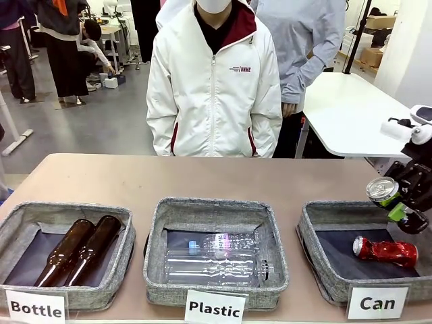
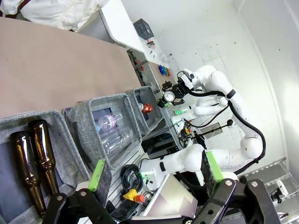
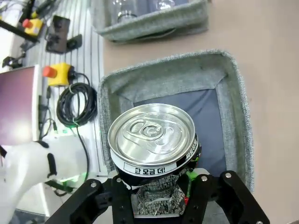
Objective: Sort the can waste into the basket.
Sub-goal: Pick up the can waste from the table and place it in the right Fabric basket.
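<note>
The dark can, judged light, thin-walled and easily dented, is clamped across its body by the right gripper above the basket.

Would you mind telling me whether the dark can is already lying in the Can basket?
No, the right gripper holds the dark can above the basket, where the red can lies.
</note>
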Robot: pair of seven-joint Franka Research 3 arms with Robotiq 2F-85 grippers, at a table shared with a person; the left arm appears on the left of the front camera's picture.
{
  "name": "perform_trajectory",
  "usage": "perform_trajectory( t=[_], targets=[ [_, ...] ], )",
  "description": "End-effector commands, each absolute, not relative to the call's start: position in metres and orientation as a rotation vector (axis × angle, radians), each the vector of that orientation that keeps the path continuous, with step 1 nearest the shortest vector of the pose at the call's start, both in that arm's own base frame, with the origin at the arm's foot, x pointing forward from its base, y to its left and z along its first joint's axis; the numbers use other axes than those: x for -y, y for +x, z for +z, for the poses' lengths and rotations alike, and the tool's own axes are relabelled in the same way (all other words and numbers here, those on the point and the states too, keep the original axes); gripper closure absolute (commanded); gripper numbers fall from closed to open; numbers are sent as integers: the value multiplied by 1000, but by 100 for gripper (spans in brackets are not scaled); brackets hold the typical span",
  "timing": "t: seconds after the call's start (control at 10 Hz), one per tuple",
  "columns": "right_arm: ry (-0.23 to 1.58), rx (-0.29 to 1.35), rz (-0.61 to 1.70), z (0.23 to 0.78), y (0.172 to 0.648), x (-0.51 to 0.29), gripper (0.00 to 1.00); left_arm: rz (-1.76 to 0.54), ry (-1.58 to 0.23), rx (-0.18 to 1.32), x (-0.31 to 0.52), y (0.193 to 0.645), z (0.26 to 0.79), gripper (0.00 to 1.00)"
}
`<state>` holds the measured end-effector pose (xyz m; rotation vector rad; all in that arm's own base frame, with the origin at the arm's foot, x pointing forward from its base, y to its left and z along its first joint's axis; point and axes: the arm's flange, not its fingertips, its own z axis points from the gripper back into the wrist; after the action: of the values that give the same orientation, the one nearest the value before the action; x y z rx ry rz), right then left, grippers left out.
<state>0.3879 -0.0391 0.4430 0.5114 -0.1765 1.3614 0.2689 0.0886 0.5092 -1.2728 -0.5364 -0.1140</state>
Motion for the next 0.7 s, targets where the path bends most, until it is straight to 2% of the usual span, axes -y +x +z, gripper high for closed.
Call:
perform_trajectory(
  t=[0.0, 0.1, 0.2, 0.3, 0.4, 0.6],
  targets=[
    [510, 149, 1355, 442, 387, 33, 71, -123, -1287, 549, -87, 269, 512, 0],
    [514, 147, 1364, 442, 387, 33, 71, -123, -1287, 549, -87, 269, 512, 0],
    [515, 138, 1364, 442, 388, 32, 31, -123, -1287, 549, -87, 269, 512, 0],
    [517, 129, 1368, 442, 389, 32, 7, -123, -1287, 549, -87, 269, 512, 0],
    [520, 115, 1365, 442, 391, 32, 0, -123, -1287, 549, -87, 269, 512, 0],
    [521, 109, 1366, 442, 393, 32, 0, -123, -1287, 549, -87, 269, 512, 0]
  ],
)
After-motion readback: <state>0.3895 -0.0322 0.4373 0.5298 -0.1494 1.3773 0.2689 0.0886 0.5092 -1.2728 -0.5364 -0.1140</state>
